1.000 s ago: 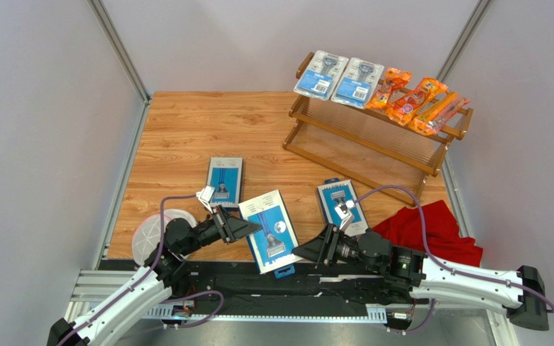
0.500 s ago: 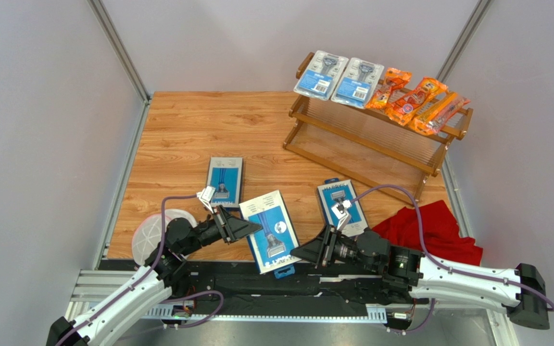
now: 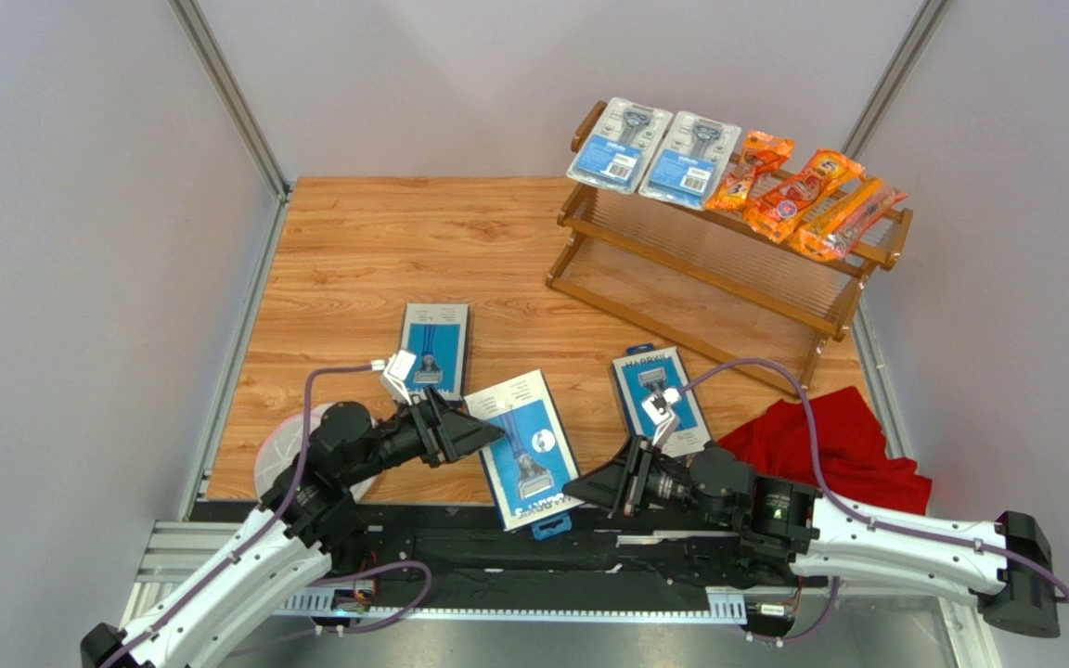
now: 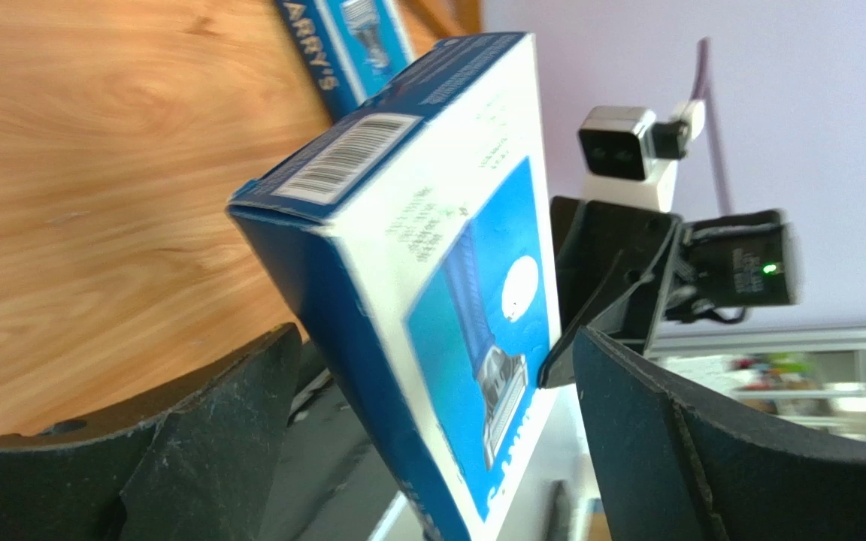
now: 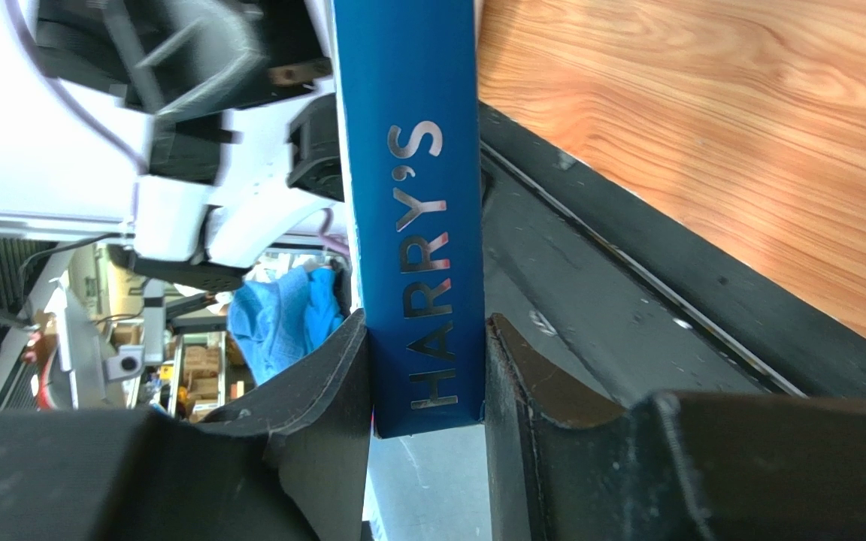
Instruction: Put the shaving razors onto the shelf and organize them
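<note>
A flat blue razor box [image 3: 526, 446] is tilted up off the table's near edge. My right gripper [image 3: 585, 490] is shut on its blue spine [image 5: 409, 169], the pads [image 5: 325, 383] pressing both sides. My left gripper [image 3: 482, 434] stands open around the box's other end [image 4: 426, 259], its fingers [image 4: 212, 417] apart from it. Two more blue razor boxes [image 3: 434, 348] [image 3: 659, 397] lie flat on the table. The wooden shelf [image 3: 722, 272] at the back right carries two blister packs [image 3: 620, 142] [image 3: 689, 156] and orange bags [image 3: 805, 192] on its top tier.
A red cloth [image 3: 833, 443] lies behind the right arm. A white round lid [image 3: 287, 457] sits partly under the left arm. The shelf's lower tier [image 3: 680, 299] holds nothing. Grey walls close in on both sides.
My left gripper has opened and let go of the blue box, pulling back slightly to the left. The right gripper closed on the box's edge and keeps its grip.
</note>
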{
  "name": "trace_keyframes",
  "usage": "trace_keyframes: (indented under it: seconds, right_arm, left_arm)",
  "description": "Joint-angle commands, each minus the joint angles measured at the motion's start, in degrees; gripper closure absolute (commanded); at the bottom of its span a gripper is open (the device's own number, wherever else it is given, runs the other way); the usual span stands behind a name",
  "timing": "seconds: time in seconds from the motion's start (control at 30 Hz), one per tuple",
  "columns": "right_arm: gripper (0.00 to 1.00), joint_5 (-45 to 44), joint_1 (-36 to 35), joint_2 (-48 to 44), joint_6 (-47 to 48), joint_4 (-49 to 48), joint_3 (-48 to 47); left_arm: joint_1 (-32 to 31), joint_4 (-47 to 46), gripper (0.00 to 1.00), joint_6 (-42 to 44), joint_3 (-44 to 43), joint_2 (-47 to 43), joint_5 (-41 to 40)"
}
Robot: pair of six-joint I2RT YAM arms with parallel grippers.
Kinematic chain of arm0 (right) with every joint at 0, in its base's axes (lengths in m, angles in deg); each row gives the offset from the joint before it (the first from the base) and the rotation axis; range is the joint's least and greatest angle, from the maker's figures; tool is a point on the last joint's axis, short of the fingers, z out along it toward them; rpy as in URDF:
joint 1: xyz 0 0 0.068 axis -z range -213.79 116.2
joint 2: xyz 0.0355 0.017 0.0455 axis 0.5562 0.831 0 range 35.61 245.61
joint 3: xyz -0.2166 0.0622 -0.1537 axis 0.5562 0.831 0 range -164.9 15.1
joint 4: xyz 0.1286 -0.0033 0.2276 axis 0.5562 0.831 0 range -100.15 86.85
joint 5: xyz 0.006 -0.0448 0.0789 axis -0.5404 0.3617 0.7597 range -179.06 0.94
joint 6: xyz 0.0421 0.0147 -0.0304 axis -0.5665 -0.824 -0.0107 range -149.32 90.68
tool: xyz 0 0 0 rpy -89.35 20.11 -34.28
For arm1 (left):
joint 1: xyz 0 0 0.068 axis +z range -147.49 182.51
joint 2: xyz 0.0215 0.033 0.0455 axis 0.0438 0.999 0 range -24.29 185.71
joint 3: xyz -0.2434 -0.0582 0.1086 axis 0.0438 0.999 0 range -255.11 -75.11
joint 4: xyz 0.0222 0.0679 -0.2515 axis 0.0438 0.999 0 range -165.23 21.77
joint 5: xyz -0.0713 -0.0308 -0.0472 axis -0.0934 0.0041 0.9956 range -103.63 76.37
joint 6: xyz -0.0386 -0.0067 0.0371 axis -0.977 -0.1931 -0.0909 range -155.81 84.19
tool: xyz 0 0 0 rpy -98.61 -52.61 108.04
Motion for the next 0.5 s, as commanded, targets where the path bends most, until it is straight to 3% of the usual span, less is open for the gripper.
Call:
trace_keyframes:
  seconds: [0.0, 0.03, 0.13, 0.47]
  right_arm:
    - [1.0, -1.8, -0.4, -0.5, -1.1, 0.8, 0.8]
    - [1.0, -1.9, -0.4, -0.5, -1.2, 0.8, 1.0]
    - [1.0, -2.7, -0.4, -0.5, -1.7, 0.3, 1.6]
    - [1.0, -2.6, -0.4, 7.3, 0.0, -6.5, 0.4]
  left_arm:
    - [0.1, 16.6, 0.01, 8.8, -8.2, -0.6, -7.3]
    - [0.1, 23.0, 0.01, 9.3, -9.5, -0.1, -9.2]
    - [0.2, 31.0, 0.01, 11.8, -13.8, 0.8, -13.6]
    - [0.2, 36.3, 0.01, 13.5, -17.1, 1.0, -15.6]
